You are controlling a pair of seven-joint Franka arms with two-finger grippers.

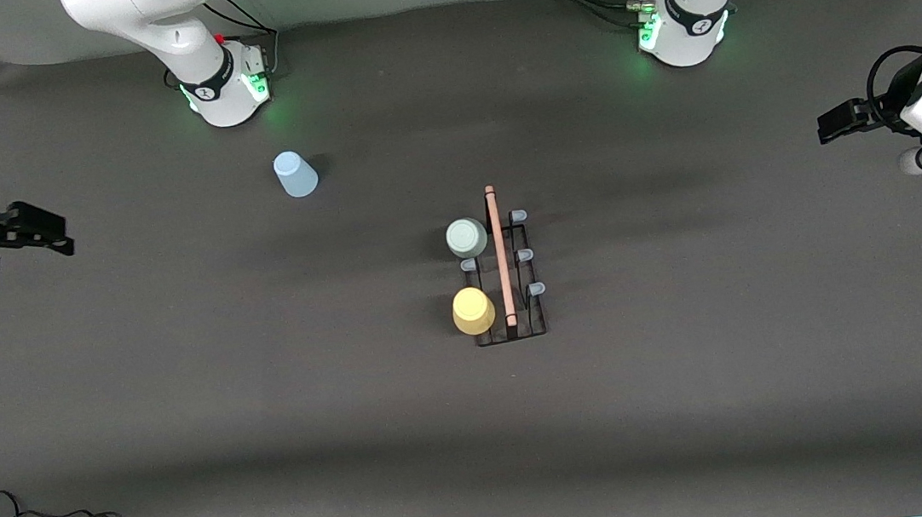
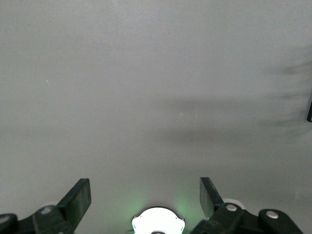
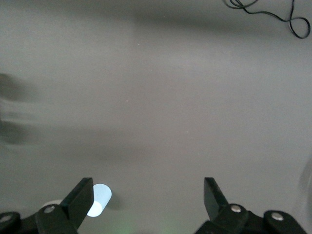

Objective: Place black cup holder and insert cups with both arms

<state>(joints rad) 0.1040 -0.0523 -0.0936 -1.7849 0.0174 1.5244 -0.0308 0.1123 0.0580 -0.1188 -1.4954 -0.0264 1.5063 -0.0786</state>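
Front view: the small black wire cup holder (image 1: pixel 504 275) with its light wooden top bar stands mid-bench, its long axis running from the robots' bases toward the camera. A pale green tapered plastic cup (image 1: pixel 466 237) and a yellow one (image 1: pixel 473 309) sit inverted on pegs along the side toward the right arm's end; the pale-tipped pegs on the side toward the left arm's end are bare. The light blue plastic cup (image 1: pixel 295 174) stands upside down on the grey cloth bench (image 1: pixel 181 365), well apart from the holder, close to the right arm's base. The right end effector (image 1: pixel 38 230) hangs at the right arm's end of the bench, the left end effector (image 1: pixel 836 122) at the left arm's end. Judging by this, the right arm is the nearer to the blue cup, which looks smooth and light.

Left wrist view: the left end effector (image 2: pixel 145 195) is released, fingers spread, over bare cloth.

Right wrist view: the right end effector (image 3: pixel 148 195) is likewise released, grasping nothing; the blue cup (image 3: pixel 99 200) shows just by one fingertip (image 3: pixel 80 195).
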